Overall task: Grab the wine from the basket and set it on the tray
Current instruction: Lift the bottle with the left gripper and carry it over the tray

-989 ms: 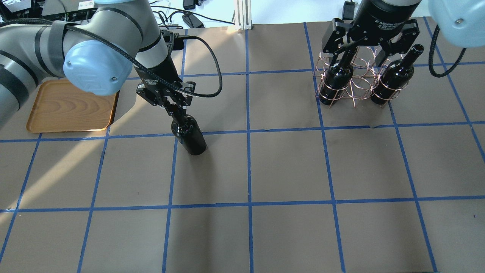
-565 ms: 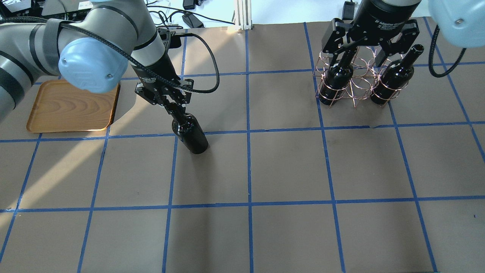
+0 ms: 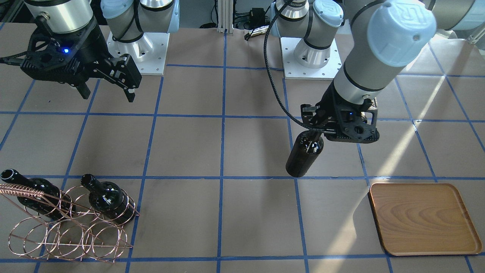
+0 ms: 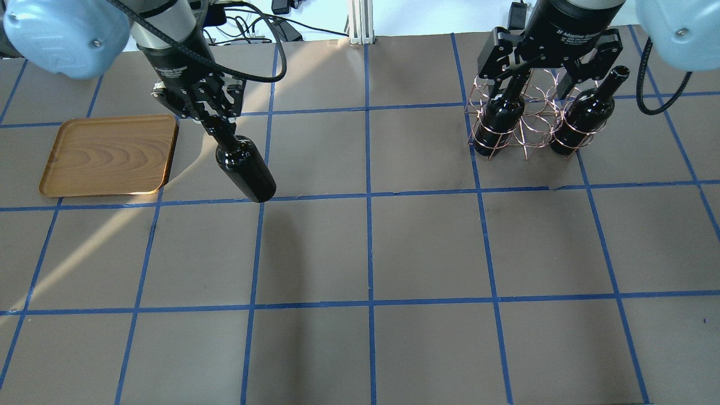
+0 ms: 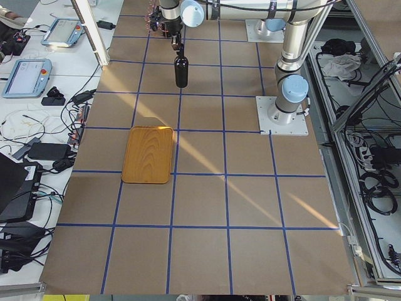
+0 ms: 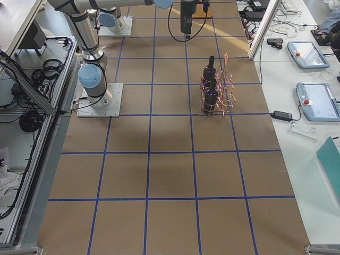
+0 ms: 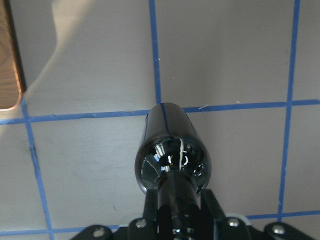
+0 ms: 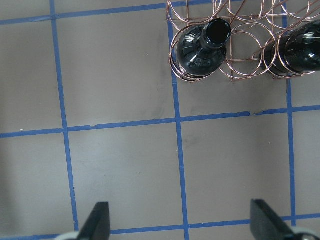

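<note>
My left gripper (image 4: 217,125) is shut on the neck of a near-black wine bottle (image 4: 246,173) and holds it upright above the table, just right of the wooden tray (image 4: 107,154). In the front view the bottle (image 3: 304,154) hangs up and left of the tray (image 3: 422,218). The left wrist view shows the bottle (image 7: 172,155) below the pads and the tray's corner (image 7: 7,60) at far left. The copper wire basket (image 4: 529,121) holds two more bottles (image 4: 498,121) (image 4: 585,118). My right gripper (image 4: 543,73) is open and empty above the basket.
The table is brown paper with a blue tape grid. Both arm bases (image 3: 136,49) stand at the robot's side. Cables and tablets (image 5: 28,75) lie off the table's far edge. In the right wrist view the basket (image 8: 235,40) sits at the top.
My left arm has carried the bottle left and back, closer to the tray's right edge. The right arm and the basket have not moved.
</note>
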Tool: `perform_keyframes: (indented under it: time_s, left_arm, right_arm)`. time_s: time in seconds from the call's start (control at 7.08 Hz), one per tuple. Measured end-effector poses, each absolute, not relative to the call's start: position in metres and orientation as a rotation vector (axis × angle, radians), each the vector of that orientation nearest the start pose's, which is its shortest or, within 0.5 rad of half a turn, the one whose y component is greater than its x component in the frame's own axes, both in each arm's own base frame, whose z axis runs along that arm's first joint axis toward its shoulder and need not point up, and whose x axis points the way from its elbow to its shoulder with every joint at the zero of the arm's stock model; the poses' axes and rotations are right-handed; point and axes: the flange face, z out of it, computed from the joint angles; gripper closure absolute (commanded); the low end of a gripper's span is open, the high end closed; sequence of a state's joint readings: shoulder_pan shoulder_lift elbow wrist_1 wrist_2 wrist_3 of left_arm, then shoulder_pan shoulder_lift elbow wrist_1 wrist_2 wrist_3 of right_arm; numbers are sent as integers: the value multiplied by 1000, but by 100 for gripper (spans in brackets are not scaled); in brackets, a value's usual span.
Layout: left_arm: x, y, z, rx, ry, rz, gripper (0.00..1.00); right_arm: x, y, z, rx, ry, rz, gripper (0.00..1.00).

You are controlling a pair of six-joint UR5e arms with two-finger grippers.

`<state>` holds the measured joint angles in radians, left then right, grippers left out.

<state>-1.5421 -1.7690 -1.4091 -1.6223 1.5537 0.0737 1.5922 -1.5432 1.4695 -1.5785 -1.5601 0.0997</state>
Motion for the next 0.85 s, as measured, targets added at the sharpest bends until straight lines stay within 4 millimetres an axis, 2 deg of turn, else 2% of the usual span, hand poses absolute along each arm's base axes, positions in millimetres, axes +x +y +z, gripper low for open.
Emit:
perform_keyframes:
  time_s: [0.28,0.71,0.85]
  left_arm:
    - [-24,-591,464,130,3151,114,100]
    - [90,-617,466,223,3097,112,100]
    - [122,-626,464,249,3089,96,100]
  right_arm:
    - [145,-507,525,122,3122,-126,0]
    - [145,-507,525,122,3121,-126,0]
    - [145,-507,525,121,3121,-126,0]
